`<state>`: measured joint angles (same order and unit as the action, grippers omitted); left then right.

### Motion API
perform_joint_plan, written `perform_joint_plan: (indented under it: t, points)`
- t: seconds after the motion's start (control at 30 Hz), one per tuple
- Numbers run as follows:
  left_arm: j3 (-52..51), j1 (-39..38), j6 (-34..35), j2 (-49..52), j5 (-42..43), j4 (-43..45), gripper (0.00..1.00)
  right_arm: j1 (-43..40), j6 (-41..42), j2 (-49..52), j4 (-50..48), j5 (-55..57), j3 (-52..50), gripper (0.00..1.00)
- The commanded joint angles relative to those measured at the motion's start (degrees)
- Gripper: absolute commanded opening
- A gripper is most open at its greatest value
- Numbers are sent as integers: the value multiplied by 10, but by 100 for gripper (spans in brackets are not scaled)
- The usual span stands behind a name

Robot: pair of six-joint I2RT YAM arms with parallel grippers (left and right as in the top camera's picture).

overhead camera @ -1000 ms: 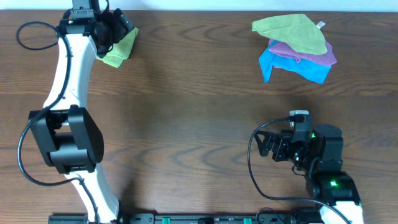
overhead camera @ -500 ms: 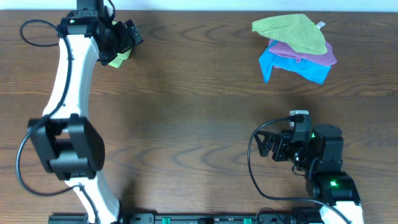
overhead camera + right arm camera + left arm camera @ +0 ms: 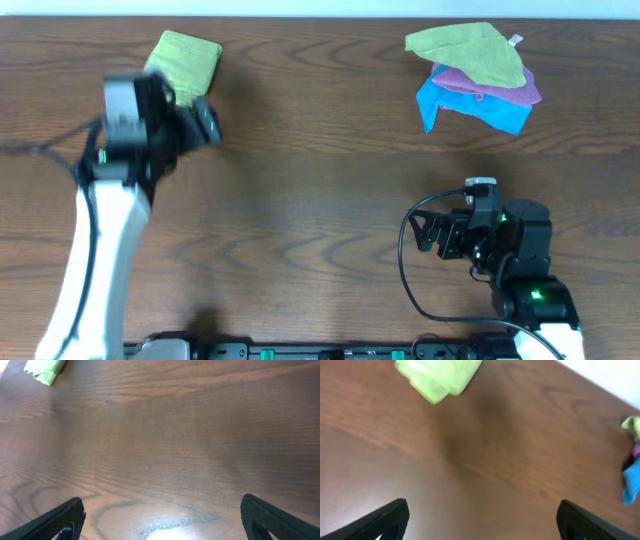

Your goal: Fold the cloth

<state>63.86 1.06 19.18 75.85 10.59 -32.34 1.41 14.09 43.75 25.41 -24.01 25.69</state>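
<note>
Folded cloth (image 3: 186, 60) lies just ahead-left of the wide-open, empty left gripper (image 3: 203, 122); the right gripper (image 3: 432, 232), likewise open and empty, is well apart.

Blur is smearing the left arm (image 3: 128, 130) overhead; the top edge is cutting off the cloth (image 3: 440, 375) in both wrist views.

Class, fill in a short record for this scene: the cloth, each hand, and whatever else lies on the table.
cloth: folded, far left of table, nothing touching it
left hand: open, empty, apart from cloth
right hand: open, empty, over bare wood
pile: green, purple and blue cloths stacked, far right
</note>
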Motion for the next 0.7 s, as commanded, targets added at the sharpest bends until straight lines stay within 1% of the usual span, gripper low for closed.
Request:
perform_joint_plan:
  t: [0.0, 0.17, 0.23, 0.47, 0.67]
  points:
    - [-82, 0, -17, -96, -41, 14, 96, -5, 7, -2, -1, -6, -2, 99]
    - [-202, 0, -29, -245, -97, 15, 95, -5, 7, -2, -1, -6, -2, 99]
    - [-244, 0, -43, -302, -97, 14, 95, -5, 7, -3, -1, -6, -2, 99]
    - [-372, 0, -46, -487, -98, 12, 95, -5, 7, -3, -1, -6, -2, 99]
    - [-449, 0, -96, -614, -97, -24, 96, -5, 7, -3, -1, -6, -2, 99]
